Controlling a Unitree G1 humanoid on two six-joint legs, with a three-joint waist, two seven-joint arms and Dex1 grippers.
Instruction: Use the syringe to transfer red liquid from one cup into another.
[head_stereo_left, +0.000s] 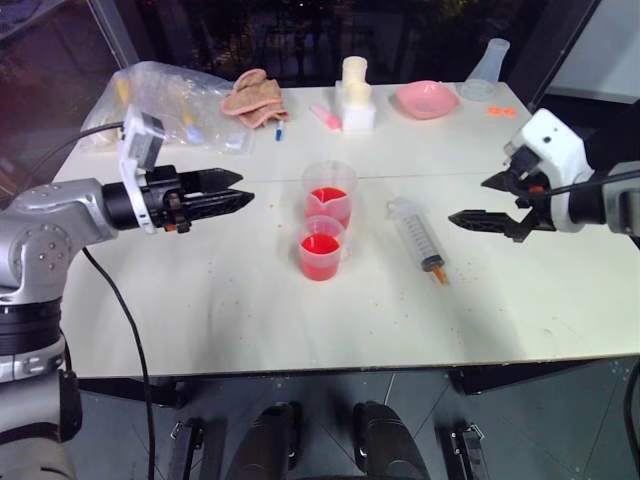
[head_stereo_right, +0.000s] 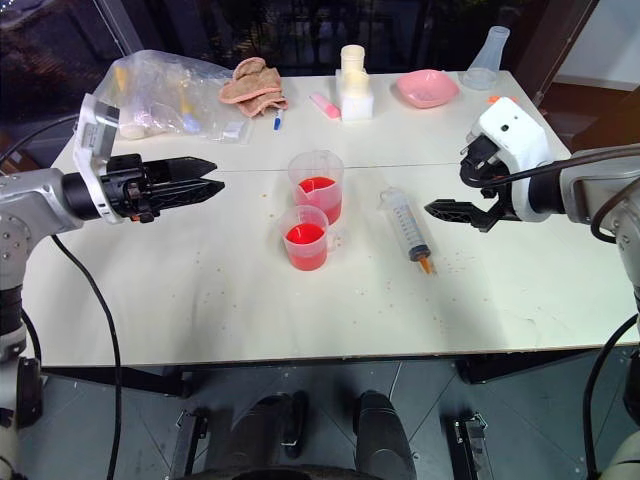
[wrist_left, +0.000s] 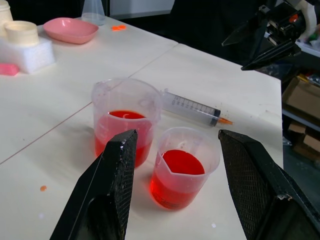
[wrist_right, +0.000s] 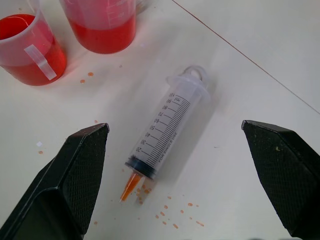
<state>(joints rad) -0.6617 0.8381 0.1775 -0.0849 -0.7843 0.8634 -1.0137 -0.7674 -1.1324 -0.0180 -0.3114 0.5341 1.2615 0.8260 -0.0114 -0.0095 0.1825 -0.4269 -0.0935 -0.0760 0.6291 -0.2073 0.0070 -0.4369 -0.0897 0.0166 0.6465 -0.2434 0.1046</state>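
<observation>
On table: syringe (wrist_right: 165, 131) lying free | left end effector (head_stereo_left: 238, 190) part open, empty | right end effector (head_stereo_right: 437, 209) open, empty

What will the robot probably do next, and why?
Probably lower the right hand's open fingers onto the syringe. It lies flat on the table, untouched, right between them, plunger pushed in. Both cups already hold red liquid, so nothing moves until it is picked up.

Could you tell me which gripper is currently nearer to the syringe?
The right gripper, hovering open just beside the syringe lying on the table. The left gripper hangs part open on the far side of the two cups.
</observation>
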